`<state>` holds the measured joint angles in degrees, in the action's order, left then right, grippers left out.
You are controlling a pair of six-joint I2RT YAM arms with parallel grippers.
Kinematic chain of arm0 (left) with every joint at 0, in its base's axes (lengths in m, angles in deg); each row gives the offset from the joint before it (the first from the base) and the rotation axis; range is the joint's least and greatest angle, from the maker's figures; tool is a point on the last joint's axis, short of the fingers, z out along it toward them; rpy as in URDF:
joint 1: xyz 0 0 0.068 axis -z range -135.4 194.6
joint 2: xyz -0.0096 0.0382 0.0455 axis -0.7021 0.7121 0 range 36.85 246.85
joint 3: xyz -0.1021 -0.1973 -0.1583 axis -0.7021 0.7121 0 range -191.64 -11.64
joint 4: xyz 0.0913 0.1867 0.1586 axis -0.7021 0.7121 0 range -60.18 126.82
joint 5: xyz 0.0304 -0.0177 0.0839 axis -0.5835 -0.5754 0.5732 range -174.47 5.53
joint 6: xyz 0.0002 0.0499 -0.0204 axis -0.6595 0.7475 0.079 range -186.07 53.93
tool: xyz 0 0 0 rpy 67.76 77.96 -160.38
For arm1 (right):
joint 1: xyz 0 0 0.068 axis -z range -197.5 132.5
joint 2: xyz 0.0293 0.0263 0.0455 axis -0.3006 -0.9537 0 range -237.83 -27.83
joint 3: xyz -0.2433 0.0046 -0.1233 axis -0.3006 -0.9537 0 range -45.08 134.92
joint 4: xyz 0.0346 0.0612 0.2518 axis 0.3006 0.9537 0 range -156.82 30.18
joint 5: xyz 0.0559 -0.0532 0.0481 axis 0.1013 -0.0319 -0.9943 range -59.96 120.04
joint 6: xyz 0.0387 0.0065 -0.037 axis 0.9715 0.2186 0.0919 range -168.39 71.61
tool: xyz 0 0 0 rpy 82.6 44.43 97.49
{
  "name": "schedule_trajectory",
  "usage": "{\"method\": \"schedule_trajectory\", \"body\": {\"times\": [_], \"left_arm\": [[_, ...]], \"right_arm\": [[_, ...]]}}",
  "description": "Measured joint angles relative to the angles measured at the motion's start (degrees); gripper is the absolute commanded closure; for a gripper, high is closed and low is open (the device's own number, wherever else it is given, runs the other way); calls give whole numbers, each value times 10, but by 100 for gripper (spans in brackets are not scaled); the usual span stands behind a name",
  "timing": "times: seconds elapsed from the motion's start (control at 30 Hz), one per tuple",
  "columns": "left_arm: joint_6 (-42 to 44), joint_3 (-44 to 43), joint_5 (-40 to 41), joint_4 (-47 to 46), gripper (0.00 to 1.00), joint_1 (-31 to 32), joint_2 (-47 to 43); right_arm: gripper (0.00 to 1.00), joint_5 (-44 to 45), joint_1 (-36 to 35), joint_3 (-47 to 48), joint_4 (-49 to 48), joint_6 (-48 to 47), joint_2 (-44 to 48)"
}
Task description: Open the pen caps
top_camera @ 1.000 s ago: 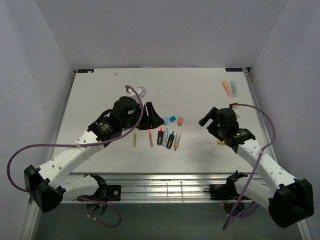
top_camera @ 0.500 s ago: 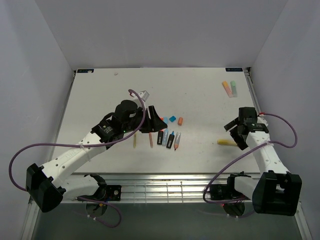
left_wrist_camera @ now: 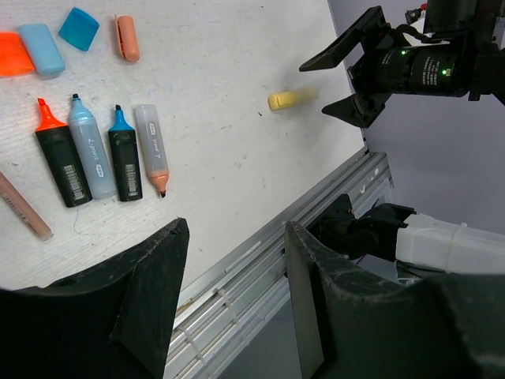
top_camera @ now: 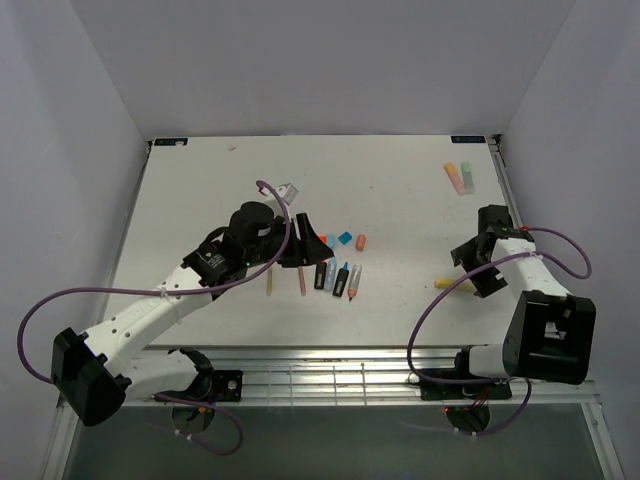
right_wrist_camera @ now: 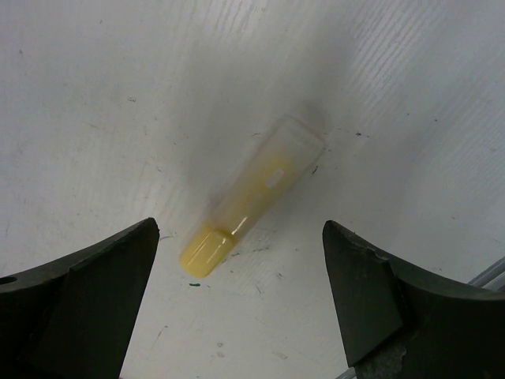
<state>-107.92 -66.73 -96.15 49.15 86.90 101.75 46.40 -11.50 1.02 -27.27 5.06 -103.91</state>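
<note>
Four loose plastic pen caps, orange, pale blue, blue and salmon, lie at the upper left of the left wrist view, just above four uncapped highlighter pens. A pastel yellow highlighter looks still capped, centred under the right gripper, whose jaws are wide and empty. The left gripper gapes empty. Two pastel pens at the top view's upper right seem unopened.

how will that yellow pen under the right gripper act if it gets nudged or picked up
The yellow pen looks rounded and lies flat on the table, so a sideways nudge would probably roll it. It seems small, smooth plastic: likely stiff and light, maybe slippery in a pinch. The right gripper hangs open over it, not touching.
</note>
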Motion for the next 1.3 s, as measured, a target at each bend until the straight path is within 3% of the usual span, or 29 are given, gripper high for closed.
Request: {"method": "schedule_trajectory", "body": {"times": [0.2,0.4,0.43,0.8,0.87,1.03,1.1,1.13,1.23,1.3], "left_arm": [[0,1,0,1,37,-3,-7],[0,1,0,0,37,-8,-9],[0,1,0,0,37,-9,-9],[0,3,0,-1,37,-14,-9],[0,3,0,-1,37,-16,-9],[0,3,-2,0,37,-19,-9],[0,3,-2,0,37,-20,-9],[0,3,-2,0,37,-20,-9],[0,3,-2,0,37,-21,-9],[0,3,-3,1,37,-21,-9]], "right_arm": [[9,2,0,33,13,19,-54],[0,6,0,39,28,43,-80],[6,7,0,39,28,46,-81],[20,18,0,20,7,57,-109],[27,18,0,19,3,61,-112],[66,23,-2,18,-15,65,-115],[72,28,-4,17,-20,68,-115],[81,30,-6,17,-20,68,-115],[92,40,-16,17,-20,68,-113],[92,50,-27,16,-21,67,-112]]}}
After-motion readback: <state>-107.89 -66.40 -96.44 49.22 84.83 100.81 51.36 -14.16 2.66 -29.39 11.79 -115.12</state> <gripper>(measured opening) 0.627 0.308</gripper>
